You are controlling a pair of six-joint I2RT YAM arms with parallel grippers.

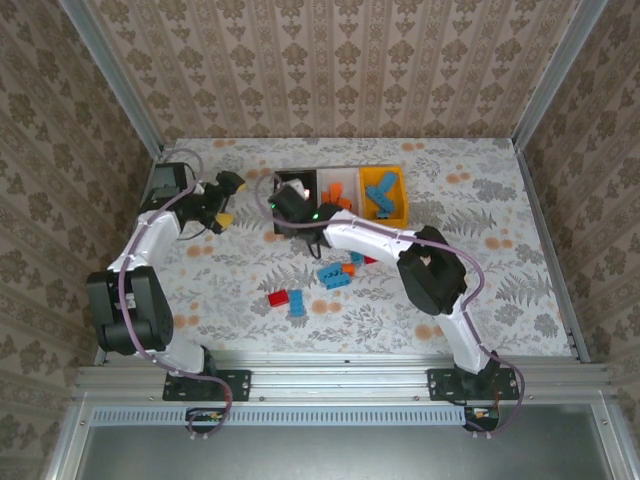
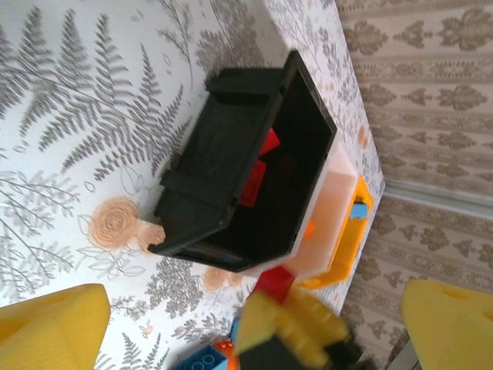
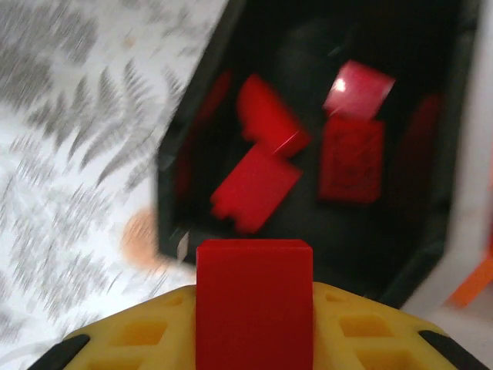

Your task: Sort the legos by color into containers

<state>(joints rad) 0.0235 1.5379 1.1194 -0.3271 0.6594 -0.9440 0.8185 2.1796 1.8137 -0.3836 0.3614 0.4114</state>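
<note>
While the right claw (image 1: pixel 291 203) pinches a red brick (image 3: pixel 254 304) over the black bin (image 2: pixel 208 162), the left claw (image 1: pixel 229 198) gapes wide; several loose bricks (image 1: pixel 333 276) wait on the table (image 1: pixel 480 250).

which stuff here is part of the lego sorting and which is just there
In the job: black bin, white bin, yellow-orange bin, loose bricks on the table, red brick in the right tool.
Just there: fern-print table cover, wallpapered walls, metal frame.
</note>
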